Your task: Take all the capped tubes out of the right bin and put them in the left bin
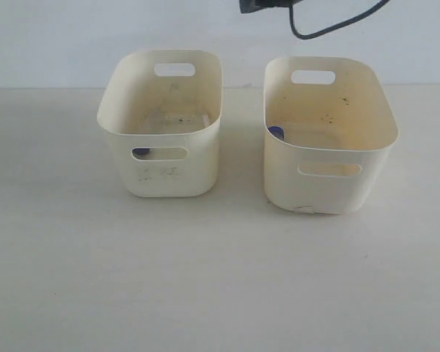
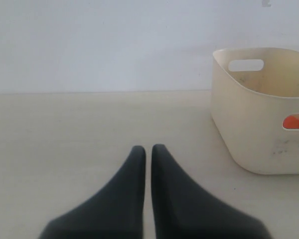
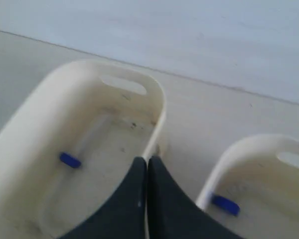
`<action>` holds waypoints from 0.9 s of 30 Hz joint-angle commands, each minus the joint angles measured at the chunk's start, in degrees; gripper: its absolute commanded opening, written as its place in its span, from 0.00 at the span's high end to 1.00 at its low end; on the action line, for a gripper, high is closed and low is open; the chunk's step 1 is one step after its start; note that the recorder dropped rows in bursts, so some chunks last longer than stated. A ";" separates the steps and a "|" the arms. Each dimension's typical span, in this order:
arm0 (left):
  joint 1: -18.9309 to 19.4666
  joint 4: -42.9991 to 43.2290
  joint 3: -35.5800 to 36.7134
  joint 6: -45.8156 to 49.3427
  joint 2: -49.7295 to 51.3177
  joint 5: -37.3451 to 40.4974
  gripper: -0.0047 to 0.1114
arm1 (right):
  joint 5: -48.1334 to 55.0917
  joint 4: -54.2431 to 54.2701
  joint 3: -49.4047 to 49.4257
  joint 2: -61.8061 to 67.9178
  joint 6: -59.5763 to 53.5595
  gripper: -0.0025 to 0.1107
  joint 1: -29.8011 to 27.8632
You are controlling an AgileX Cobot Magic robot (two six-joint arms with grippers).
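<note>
— Standing by the pale desk [image 1: 220, 293], what did you make out?

— Two cream plastic tubs side by side. The left bin [image 1: 192, 180], smudged on its front, held a blue-capped clear tube [image 3: 70, 160], and an orange-red cap [image 2: 291, 122] showed through its handle cutout.

— And the right bin [image 1: 330, 195]?

— Yellowish inside, with dark specks. Another blue-capped tube [image 1: 276, 133] lay by its left wall.

— The pincers?

— The right pincer [image 3: 147, 161] hung high near the right bin's left wall, fingers pressed together on nothing. The left pincer [image 2: 147, 148] sat low over bare desk beside the left bin, likewise pressed together and empty.
</note>
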 commanded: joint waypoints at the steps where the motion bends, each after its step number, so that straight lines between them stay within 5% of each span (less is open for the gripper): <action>1: 0.02 -0.36 -0.21 -0.54 0.03 -0.26 0.92 | 8.21 -3.91 -0.22 2.43 1.93 0.98 -3.60; 5: 0.02 -0.36 -0.21 -0.54 0.03 -0.26 0.92 | 13.76 -6.32 -0.22 5.12 2.03 0.91 -4.61; 10: 0.02 -0.36 -0.21 -0.54 0.03 -0.26 0.92 | 15.24 -7.17 -0.11 7.81 6.28 0.55 -4.61; 12: 0.02 -0.36 -0.21 -0.54 0.03 -0.26 0.92 | 15.24 -7.62 -0.11 8.58 7.72 0.48 -4.61; 18: 0.02 -0.36 -0.21 -0.54 0.03 -0.26 0.92 | 16.22 -8.52 -0.02 11.12 9.81 0.59 -4.61; 27: 0.02 -0.36 -0.21 -0.54 0.03 -0.26 0.92 | 18.21 -6.43 -0.02 14.60 13.73 0.59 -4.74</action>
